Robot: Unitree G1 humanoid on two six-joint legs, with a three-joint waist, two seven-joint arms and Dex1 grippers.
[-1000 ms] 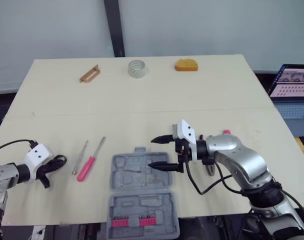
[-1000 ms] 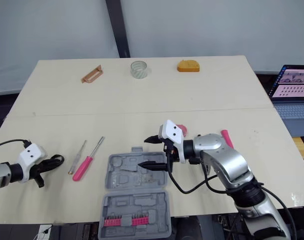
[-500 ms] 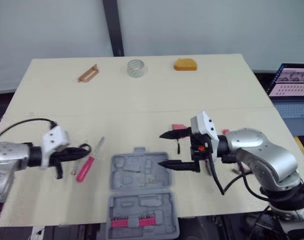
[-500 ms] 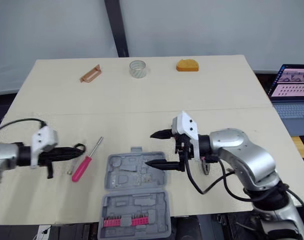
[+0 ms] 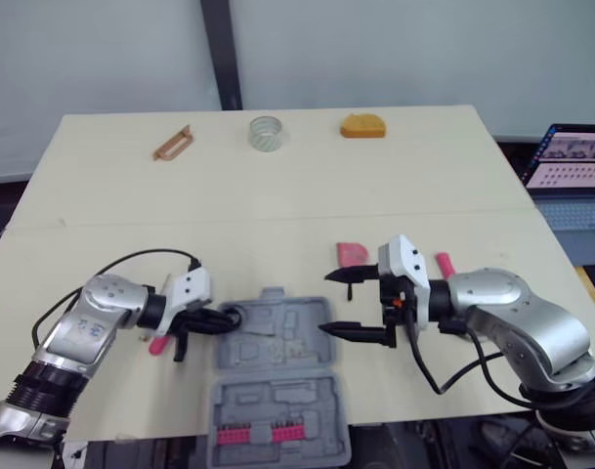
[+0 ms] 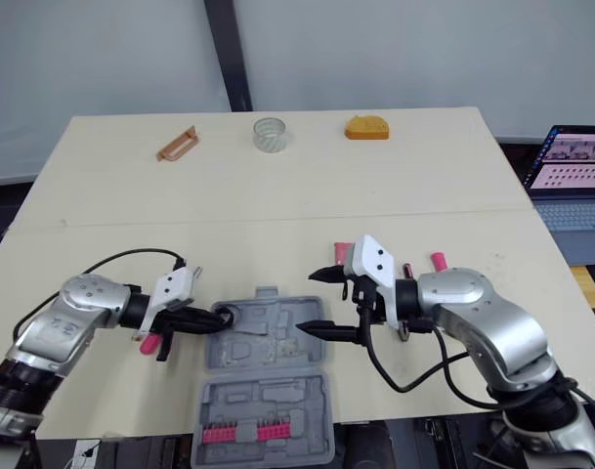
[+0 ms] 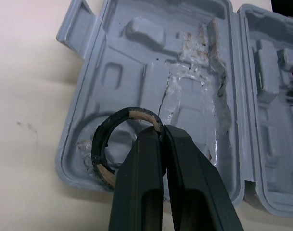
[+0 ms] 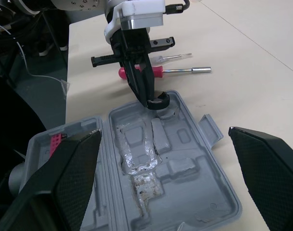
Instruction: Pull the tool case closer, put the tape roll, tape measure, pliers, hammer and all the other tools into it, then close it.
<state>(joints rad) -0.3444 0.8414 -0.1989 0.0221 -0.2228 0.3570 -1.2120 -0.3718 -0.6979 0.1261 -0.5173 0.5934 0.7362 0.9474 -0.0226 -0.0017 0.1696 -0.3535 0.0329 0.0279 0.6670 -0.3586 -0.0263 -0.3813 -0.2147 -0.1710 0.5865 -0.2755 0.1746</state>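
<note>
The grey tool case lies open at the table's front edge, its lower half holding red bits. My left gripper is shut on a black tape roll, which hangs over the case's left corner recess. At the right edge of the case my right gripper stands open, nothing between its fingers. A pink-handled screwdriver and a clear-handled one lie left of the case, partly hidden behind my left gripper. At the back lie a clear cup, an orange bread-shaped block and a brown handled tool.
A pink piece lies behind my right gripper, and a pink handle shows beside my right arm. A laptop stands off the table's right side. Bare tabletop stretches between the case and the back row.
My left arm has swung right from the table's left side, carrying the black tape roll to the case. My right gripper has drawn back to the right, off the case.
</note>
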